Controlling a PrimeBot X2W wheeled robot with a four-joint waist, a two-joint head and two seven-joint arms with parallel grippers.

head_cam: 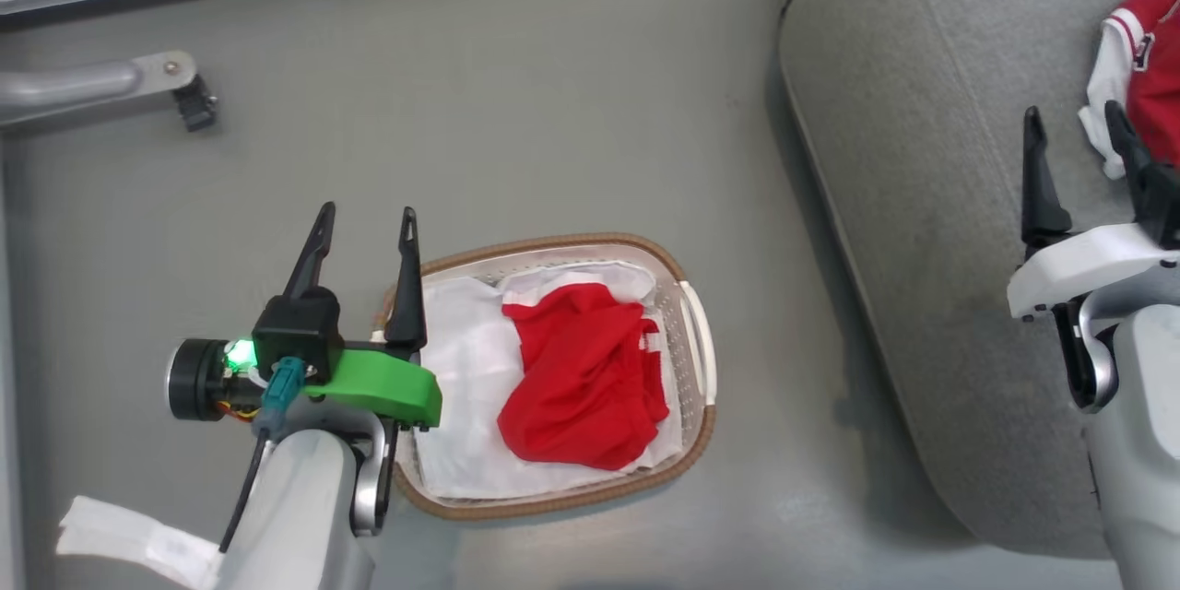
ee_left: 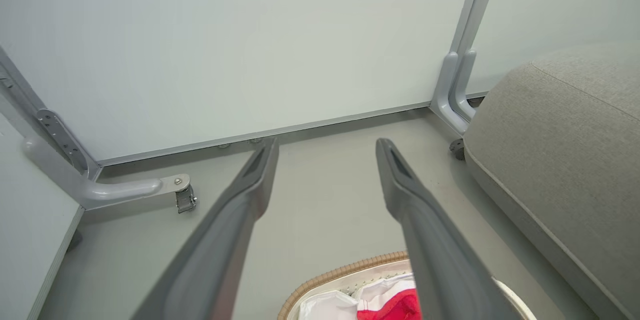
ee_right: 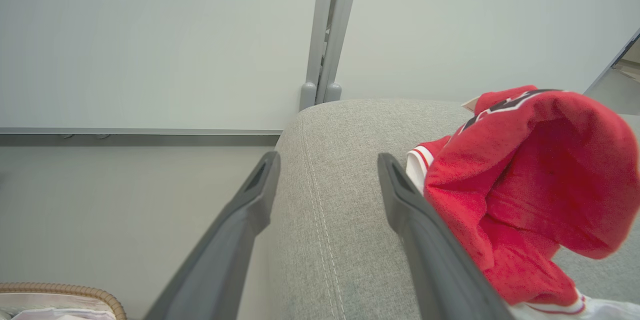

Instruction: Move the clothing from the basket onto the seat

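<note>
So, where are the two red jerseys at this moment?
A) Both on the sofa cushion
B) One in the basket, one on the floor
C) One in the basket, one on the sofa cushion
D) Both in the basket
C: one red jersey lies crumpled in the basket on the floor, and the other jersey lies on the grey sofa cushion.

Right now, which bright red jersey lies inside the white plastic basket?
The crumpled red jersey near the left gripper; the other jersey, showing white trim, lies on the light-grey fabric seat by the right gripper.
</note>
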